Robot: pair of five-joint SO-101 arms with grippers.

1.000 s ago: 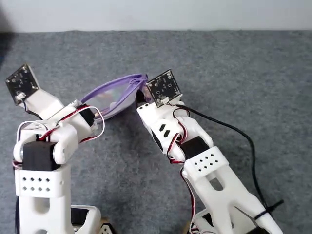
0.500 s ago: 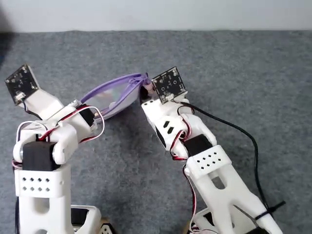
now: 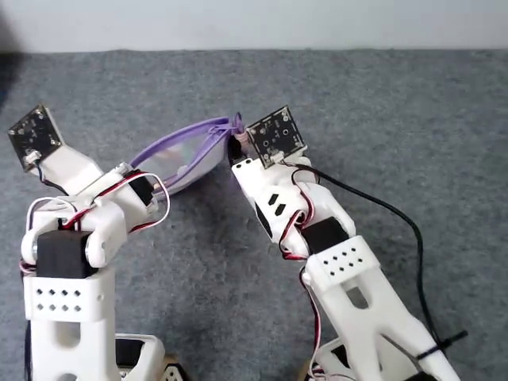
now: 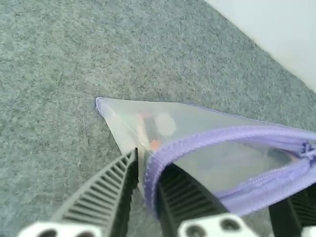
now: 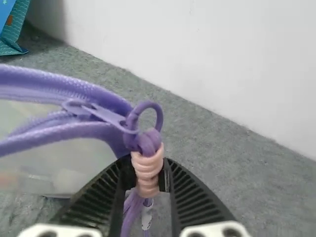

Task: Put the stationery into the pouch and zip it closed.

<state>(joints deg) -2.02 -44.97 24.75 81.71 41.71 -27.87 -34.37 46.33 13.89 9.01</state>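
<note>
High view first: where is the pouch (image 3: 190, 159), and how does it lie?

— Held between the two arms over the grey table (image 3: 397, 119). Its long axis runs from the left arm, on the near side, up and away toward the right arm. The purple zip edge is uppermost and the clear body hangs below.

— And the left gripper (image 4: 149, 163)?

— Left wrist view: its fingers (image 4: 123, 182) are clamped on the pouch's end, one either side of the zip band where it turns down.

— The right gripper (image 5: 146, 168)?

— Right wrist view: fingers closed on the zip pull (image 5: 147, 153), a pink coil on a purple cord. The pull leads to the slider (image 5: 74, 106), at the right arm's end of the pouch.

— Zip state?

— From the slider toward the left arm the two purple bands stand apart, so the mouth is open along that length.

— Contents?

— Small pink, orange and white items (image 4: 155, 128) show through the clear wall near the left end, too blurred to identify.

— Surroundings?

— A white wall (image 5: 222, 59) behind the table, with a teal object (image 5: 11, 24) at its foot.
</note>
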